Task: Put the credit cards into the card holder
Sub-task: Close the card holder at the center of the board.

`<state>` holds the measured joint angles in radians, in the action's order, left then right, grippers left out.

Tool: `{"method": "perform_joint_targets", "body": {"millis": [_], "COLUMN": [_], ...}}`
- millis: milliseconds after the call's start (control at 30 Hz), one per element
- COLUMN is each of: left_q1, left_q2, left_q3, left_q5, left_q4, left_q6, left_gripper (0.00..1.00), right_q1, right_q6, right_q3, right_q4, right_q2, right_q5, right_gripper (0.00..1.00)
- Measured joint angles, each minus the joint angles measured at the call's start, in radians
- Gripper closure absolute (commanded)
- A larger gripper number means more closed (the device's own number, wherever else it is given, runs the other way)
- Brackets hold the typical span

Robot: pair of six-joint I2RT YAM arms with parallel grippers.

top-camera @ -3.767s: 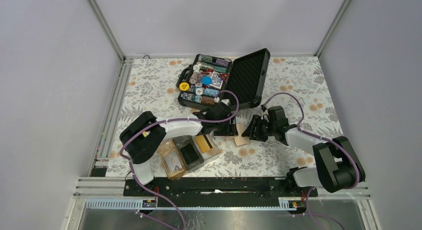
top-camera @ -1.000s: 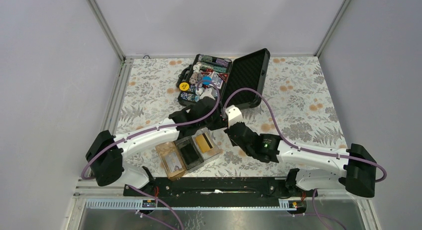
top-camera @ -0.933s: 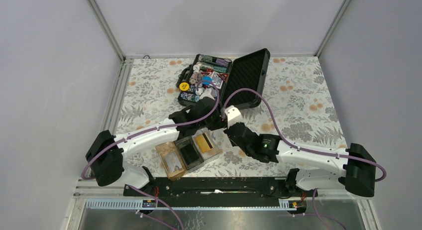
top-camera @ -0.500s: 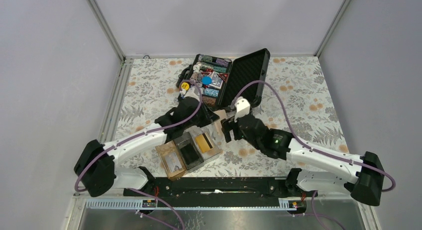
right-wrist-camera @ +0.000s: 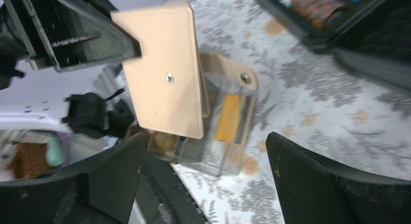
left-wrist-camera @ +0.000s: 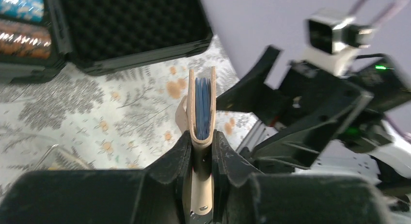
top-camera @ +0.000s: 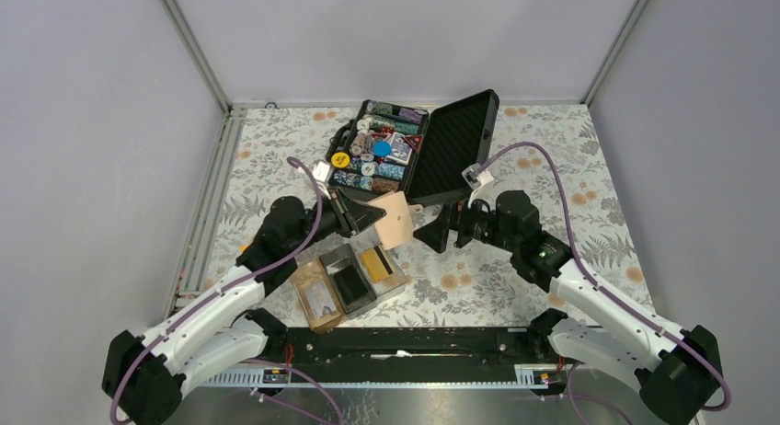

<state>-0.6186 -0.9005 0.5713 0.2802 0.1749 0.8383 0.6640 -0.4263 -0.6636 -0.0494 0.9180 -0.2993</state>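
So the left pincer (top-camera: 372,215) is pinching a beige wallet (top-camera: 394,219) up off the worktop (top-camera: 570,181). It's held on edge, long axis crosswise to the right pincer (top-camera: 437,232), which is spread wide just beside it. Snap flap hangs loose, with blue cards (left-wrist-camera: 202,107) showing inside. One gold card (top-camera: 374,262) sits in the tray, right compartment, its long side running near-to-far.
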Motion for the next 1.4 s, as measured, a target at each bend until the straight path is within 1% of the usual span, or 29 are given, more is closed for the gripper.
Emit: {"method": "perform_joint_targets", "body": {"millis": [133, 300, 500, 567, 600, 667, 767, 800, 867, 933, 1000, 1067, 1133, 1200, 1267, 1400], "left_q1": [0.011, 0.012, 0.012, 0.012, 0.012, 0.012, 0.012, 0.012, 0.012, 0.019, 0.021, 0.016, 0.010, -0.001, -0.019, -0.059], "left_q2": [0.077, 0.114, 0.109, 0.104, 0.100, 0.088, 0.070, 0.064, 0.052, 0.040, 0.033, 0.027, 0.020, 0.008, -0.010, -0.046], "left_q3": [-0.020, -0.031, -0.034, -0.039, -0.041, -0.042, -0.042, -0.042, -0.042, -0.042, -0.042, -0.042, -0.040, -0.036, -0.026, -0.016], "left_q5": [0.064, 0.135, 0.212, 0.229, 0.238, 0.254, 0.280, 0.289, 0.294, 0.296, 0.297, 0.300, 0.300, 0.299, 0.298, 0.299], "left_q4": [0.089, 0.213, 0.296, 0.320, 0.328, 0.349, 0.380, 0.386, 0.393, 0.394, 0.394, 0.392, 0.388, 0.368, 0.349, 0.334], "left_q6": [0.008, 0.056, 0.106, 0.122, 0.128, 0.140, 0.158, 0.162, 0.163, 0.164, 0.162, 0.163, 0.159, 0.153, 0.146, 0.135], "left_gripper": [1.00, 1.00, 1.00, 1.00, 1.00, 1.00, 1.00, 0.96, 0.75, 0.60, 0.51, 0.43, 0.40, 0.40, 0.45, 0.62], "right_q1": [-0.011, -0.011, -0.011, -0.011, -0.011, -0.011, -0.011, -0.011, -0.011, -0.011, -0.011, -0.011, -0.011, -0.011, -0.011, -0.011], "right_q6": [-0.119, -0.269, -0.364, -0.394, -0.408, -0.435, -0.465, -0.475, -0.489, -0.493, -0.491, -0.491, -0.487, -0.486, -0.486, -0.484], "right_q3": [0.080, 0.153, 0.156, 0.156, 0.156, 0.156, 0.156, 0.156, 0.157, 0.157, 0.157, 0.157, 0.158, 0.158, 0.158, 0.158], "right_q4": [-0.129, -0.324, -0.495, -0.552, -0.578, -0.625, -0.673, -0.686, -0.706, -0.717, -0.716, -0.705, -0.698, -0.695, -0.695, -0.696], "right_q2": [-0.005, 0.019, 0.037, 0.043, 0.049, 0.064, 0.085, 0.090, 0.091, 0.090, 0.089, 0.089, 0.089, 0.089, 0.089, 0.089], "right_q5": [-0.150, -0.295, -0.374, -0.393, -0.400, -0.407, -0.415, -0.420, -0.429, -0.433, -0.433, -0.428, -0.426, -0.426, -0.426, -0.426], "right_gripper": [0.00, 0.01, 0.03, 0.06, 0.11, 0.25, 0.56, 0.66, 0.84, 0.94, 1.00, 1.00, 1.00, 1.00, 1.00, 1.00]}}
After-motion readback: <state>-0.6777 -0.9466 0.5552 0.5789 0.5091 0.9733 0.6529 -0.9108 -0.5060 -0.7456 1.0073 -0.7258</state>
